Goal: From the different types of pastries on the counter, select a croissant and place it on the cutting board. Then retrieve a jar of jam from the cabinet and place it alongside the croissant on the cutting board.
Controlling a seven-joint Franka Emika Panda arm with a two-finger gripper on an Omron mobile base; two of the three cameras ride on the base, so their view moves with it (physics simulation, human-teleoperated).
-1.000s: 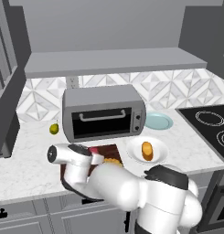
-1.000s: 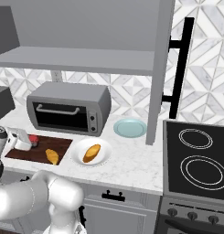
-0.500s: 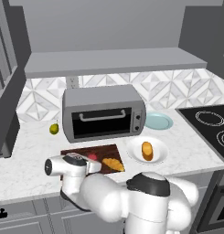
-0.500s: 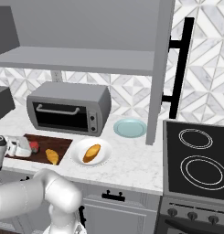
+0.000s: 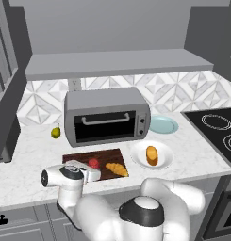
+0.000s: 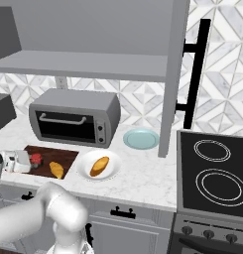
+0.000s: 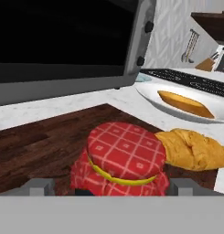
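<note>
The jar of jam (image 7: 125, 160), red with a checked cloth top, stands on the dark wooden cutting board (image 7: 40, 146). The golden croissant (image 7: 193, 148) lies to its right. My gripper (image 7: 111, 188) is open, with a fingertip on either side of the jar and a gap at each. From the left base view the jar (image 5: 93, 163) and croissant (image 5: 117, 168) sit on the board (image 5: 79, 157) just beyond the gripper (image 5: 91, 172). On the right base view the gripper (image 6: 28, 161) is beside the jar (image 6: 36, 158), croissant (image 6: 56, 169) and board (image 6: 58, 154).
A white plate (image 5: 166, 157) holding the orange-yellow roll (image 5: 152, 155) lies right of the board on the marble counter (image 5: 22, 155). The silver toaster oven (image 5: 107, 115) stands close behind. A yellow-green fruit (image 5: 55, 132), a blue plate (image 5: 163, 124), the stove (image 6: 217, 168) and the grey cabinet ledge (image 5: 117, 61) surround it.
The hand has come down and toward the counter's front edge. Its fingers have spread apart and let go of the jar, which now rests on the board beside the croissant.
</note>
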